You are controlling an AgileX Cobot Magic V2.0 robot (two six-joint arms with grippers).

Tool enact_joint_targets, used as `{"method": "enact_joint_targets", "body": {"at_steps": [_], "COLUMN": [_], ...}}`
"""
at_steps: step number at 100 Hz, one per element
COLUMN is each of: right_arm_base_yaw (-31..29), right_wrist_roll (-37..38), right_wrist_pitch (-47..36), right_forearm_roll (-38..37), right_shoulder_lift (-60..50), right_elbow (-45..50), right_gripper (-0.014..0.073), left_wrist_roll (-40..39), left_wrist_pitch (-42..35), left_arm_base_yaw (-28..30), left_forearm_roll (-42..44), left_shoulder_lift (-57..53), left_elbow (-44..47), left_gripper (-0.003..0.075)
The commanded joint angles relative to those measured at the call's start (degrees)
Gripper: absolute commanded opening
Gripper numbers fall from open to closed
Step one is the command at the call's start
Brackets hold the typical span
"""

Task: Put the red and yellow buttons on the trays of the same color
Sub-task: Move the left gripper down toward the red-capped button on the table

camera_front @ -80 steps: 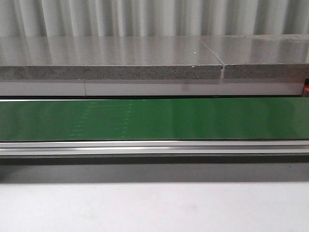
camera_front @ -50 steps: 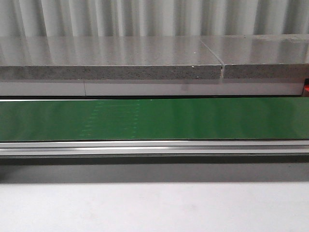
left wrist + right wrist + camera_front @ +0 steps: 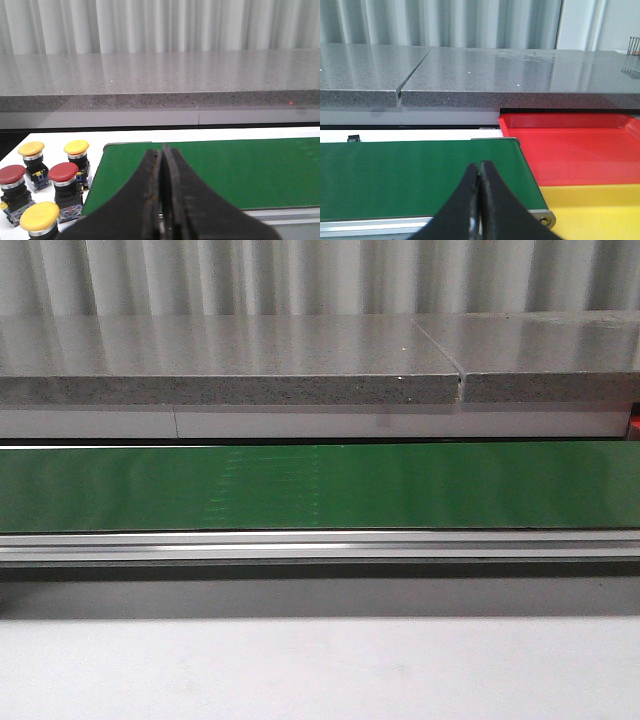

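Observation:
In the left wrist view a cluster of push buttons stands on the white table beside the green belt's end: two red ones (image 3: 63,172) (image 3: 12,175) and three yellow ones (image 3: 76,147) (image 3: 31,148) (image 3: 39,216). My left gripper (image 3: 161,151) is shut and empty, hovering over the green belt (image 3: 240,170) to the side of the buttons. In the right wrist view the red tray (image 3: 570,150) and the yellow tray (image 3: 595,210) lie past the belt's other end. My right gripper (image 3: 480,167) is shut with nothing in it, above the belt near those trays.
The green conveyor belt (image 3: 320,485) runs across the front view with an aluminium rail (image 3: 320,545) along its near side. A grey stone counter (image 3: 230,365) and a corrugated wall stand behind it. White table surface (image 3: 320,670) lies in front.
A faint pattern on the green belt has shifted to the right across the front view. Neither arm appears in that view.

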Motion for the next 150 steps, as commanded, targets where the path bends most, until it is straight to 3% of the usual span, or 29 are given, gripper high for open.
{"method": "enact_joint_targets", "body": {"at_steps": [1, 28, 66, 116, 128, 140, 150], "right_arm_base_yaw": [-0.3, -0.3, -0.3, -0.3, -0.3, -0.3, -0.3], "right_wrist_roll": [0.0, 0.0, 0.0, 0.0, 0.0, 0.0, 0.0], "right_wrist_pitch": [-4.7, -4.7, -4.7, -4.7, -4.7, -4.7, -4.7], "right_forearm_roll": [0.1, 0.1, 0.1, 0.1, 0.1, 0.1, 0.1], "right_shoulder_lift": [-0.9, -0.9, -0.9, -0.9, -0.9, -0.9, -0.9], "right_elbow": [-0.3, -0.3, -0.3, -0.3, -0.3, -0.3, -0.3], "right_gripper": [-0.0056, -0.0056, -0.0056, -0.0056, -0.0056, -0.0056, -0.0056], "left_wrist_roll": [-0.3, -0.3, -0.3, -0.3, -0.3, -0.3, -1.0], "left_wrist_pitch": [-5.2, 7.5, 25.2, 26.9, 27.8, 28.0, 28.5], "left_arm_base_yaw": [0.1, 0.1, 0.1, 0.1, 0.1, 0.1, 0.2], "left_forearm_roll": [-0.5, -0.5, -0.3, 0.5, 0.5, 0.5, 0.5], "left_shoulder_lift": [-2.0, 0.2, 16.2, 39.1, 43.6, 46.9, 49.3], "left_elbow": [2.4, -7.3, -25.9, -36.8, -39.7, -42.2, -44.1], "left_gripper": [-0.002, -0.002, -0.002, -0.0015, 0.0104, 0.0353, 0.0498]}}
